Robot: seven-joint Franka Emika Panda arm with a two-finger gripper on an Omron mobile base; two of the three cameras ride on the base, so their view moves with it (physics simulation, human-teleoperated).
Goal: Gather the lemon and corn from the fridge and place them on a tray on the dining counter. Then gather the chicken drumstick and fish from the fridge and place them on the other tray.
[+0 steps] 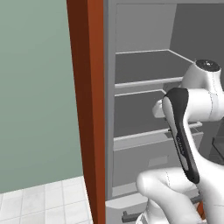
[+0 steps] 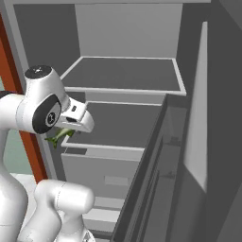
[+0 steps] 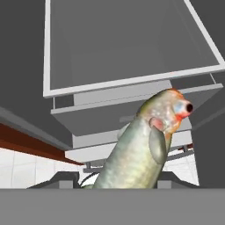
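Fish (image 3: 140,151) is seen gripped in the robot's hand (image 3: 118,182), its greenish-silver body rising from between the two dark fingertips (image 3: 61,179) in the hand view, head uppermost, with an orange-red patch around the dark eye. The hand is closed part-way on the fish, one fingertip at each side of the body near its lower end. In the right base view the fish (image 2: 59,137) is glimpsed as a small green shape hanging just below the white wrist, in front of the open fridge (image 2: 127,28) and level with the front edge of the middle shelf (image 2: 118,125). It is held in the air, touching no shelf. The upper shelf (image 2: 125,73) is shown bare and grey, and a pale drawer front (image 2: 101,172) is seen beneath the middle shelf. The fridge door (image 2: 196,132) is shown swung open at the right of that view. In the left base view a red-brown cabinet panel (image 1: 87,109) is seen beside the fridge, next to a pale green wall (image 1: 35,87) and a white tiled floor (image 1: 43,203).
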